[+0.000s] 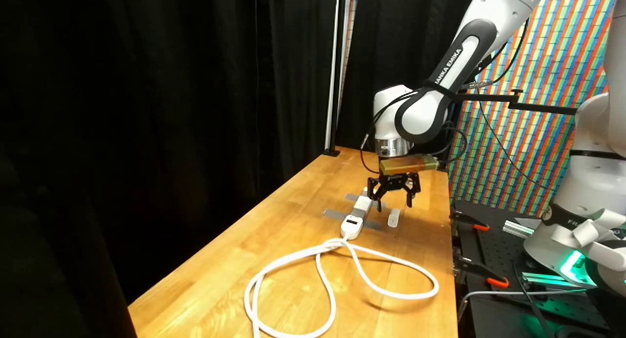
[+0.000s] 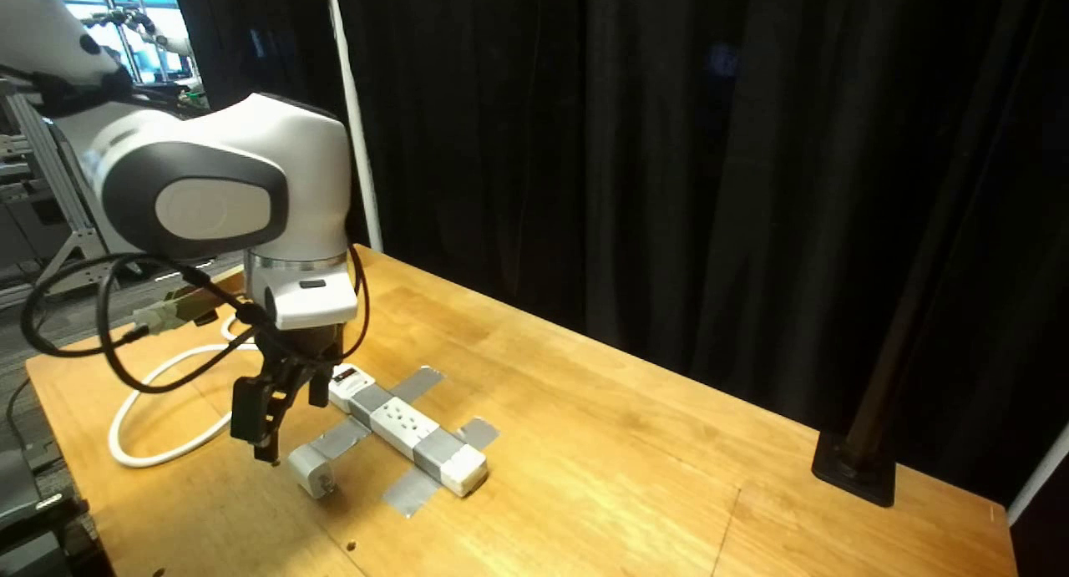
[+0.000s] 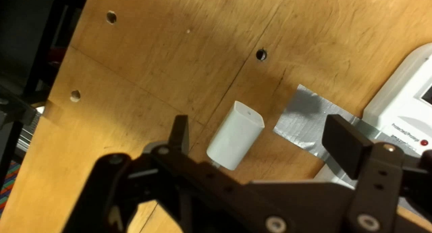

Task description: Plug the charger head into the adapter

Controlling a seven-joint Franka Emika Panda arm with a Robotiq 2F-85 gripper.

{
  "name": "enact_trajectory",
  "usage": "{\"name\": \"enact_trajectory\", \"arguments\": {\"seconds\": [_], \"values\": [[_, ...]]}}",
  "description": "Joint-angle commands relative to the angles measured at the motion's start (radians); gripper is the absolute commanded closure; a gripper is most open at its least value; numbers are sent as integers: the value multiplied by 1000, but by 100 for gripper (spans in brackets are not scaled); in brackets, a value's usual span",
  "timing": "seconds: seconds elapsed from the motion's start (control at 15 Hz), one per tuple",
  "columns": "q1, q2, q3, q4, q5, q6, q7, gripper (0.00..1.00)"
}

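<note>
Pincer [image 3: 259, 133]: spread wide, holding nothing | charger head [image 3: 235, 136]: on table [image 3: 162, 67] below, between fingers [image 3: 344, 145] in wrist view

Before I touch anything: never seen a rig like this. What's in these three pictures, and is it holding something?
The machine is a Franka Emika Panda arm ending in a Robotiq gripper, which grasps with two jaws. Two pictures are exterior views, taken from outside the robot; the third is the wrist view, taken from the arm's end, so dark jaws fill its lower part. On the wooden table lies a white power strip, with grey tape running across it onto the wood. A thick white cable leaves one end and loops over the table. Beside the strip, apart from it, a small white charger head lies loose, not plugged in. Nothing is held: the jaws stand open above the table.
</note>
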Motion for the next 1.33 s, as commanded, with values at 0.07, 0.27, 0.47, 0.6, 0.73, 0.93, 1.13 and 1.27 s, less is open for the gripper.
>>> {"name": "enact_trajectory", "arguments": {"seconds": [0.07, 0.27, 0.47, 0.6, 0.73, 0.93, 1.13, 1.27], "values": [[50, 65, -36, -11, -17, 103, 58, 0], [79, 105, -59, -9, -21, 159, 95, 0], [107, 133, -82, -6, -24, 179, 130, 0], [119, 144, -98, -7, -25, 182, 148, 27], [139, 151, -121, -11, -43, 192, 177, 31], [172, 149, -159, -11, -97, 203, 227, 24], [193, 150, -180, -8, -141, 197, 268, 55], [197, 147, -183, -7, -156, 196, 281, 63]]}}
